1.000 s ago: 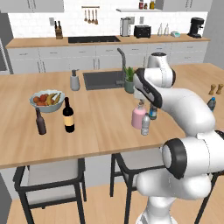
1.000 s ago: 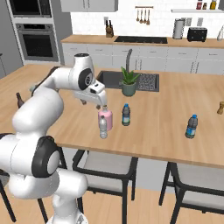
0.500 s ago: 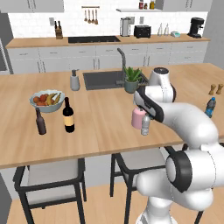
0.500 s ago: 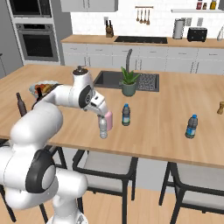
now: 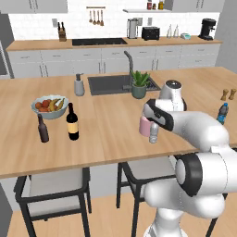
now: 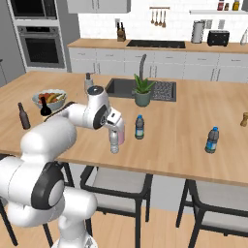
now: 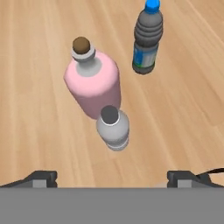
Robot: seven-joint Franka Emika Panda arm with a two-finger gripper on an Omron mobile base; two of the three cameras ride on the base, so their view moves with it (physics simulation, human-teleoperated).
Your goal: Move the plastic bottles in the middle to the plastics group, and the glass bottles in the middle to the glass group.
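In the hand view my open gripper (image 7: 111,178) hangs above the middle bottles with nothing between its fingertips (image 7: 41,177). Straight below it stands the clear plastic bottle (image 7: 113,128) with a dark grey cap. The squat pink glass bottle (image 7: 94,85) touches it on the far side. The blue-tinted plastic bottle (image 7: 146,39) stands apart, farther off. From the right base view the gripper (image 6: 115,127) sits over the clear bottle (image 6: 114,140), beside the pink bottle (image 6: 120,131) and the blue-tinted bottle (image 6: 139,127). The plastics group bottle (image 6: 211,140) is far right. The wine bottle (image 5: 72,121) and brown bottle (image 5: 42,128) stand left.
A fruit bowl (image 5: 50,105) sits behind the glass group. A grey soap dispenser (image 5: 79,85), the sink (image 5: 109,84) and a potted plant (image 5: 139,84) are at the back. Brown shakers (image 5: 225,94) stand far right. Stools stand under the counter's front edge.
The arm has swung forward and down, bringing the hand from behind the middle bottles to just above the clear one. The jaws have stayed open and the bottles have not moved.
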